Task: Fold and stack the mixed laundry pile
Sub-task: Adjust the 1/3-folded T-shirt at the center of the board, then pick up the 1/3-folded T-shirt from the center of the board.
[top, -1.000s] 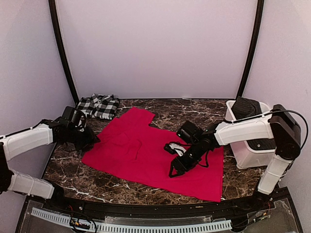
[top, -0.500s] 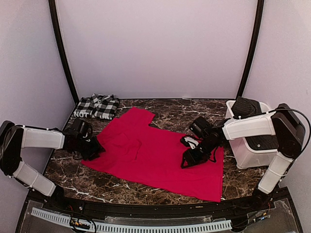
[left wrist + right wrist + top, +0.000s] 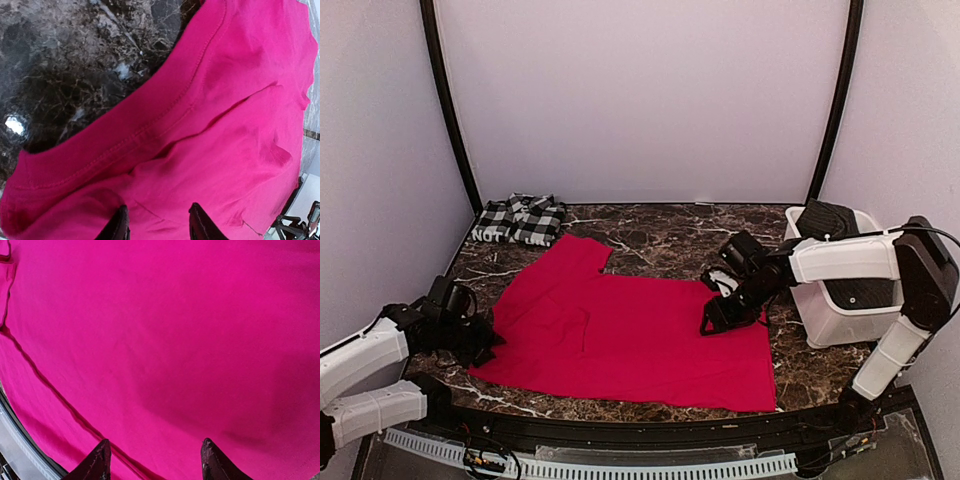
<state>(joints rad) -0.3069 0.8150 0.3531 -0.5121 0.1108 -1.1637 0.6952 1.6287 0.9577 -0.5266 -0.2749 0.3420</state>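
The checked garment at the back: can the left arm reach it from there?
Probably yes: the checked garment lies beyond the left gripper, on its own side, with only bare marble tabletop between them.

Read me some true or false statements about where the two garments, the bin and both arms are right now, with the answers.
1. The red garment lies spread on the table. True.
2. The checked garment lies on top of it. False: it lies on the table at the far left corner.
3. The right gripper is over the red garment, jaws apart. True.
4. The white bin is empty. False: a dark item sits in it.
5. The left gripper is at the checked garment. False: it is at the red garment's near left edge.
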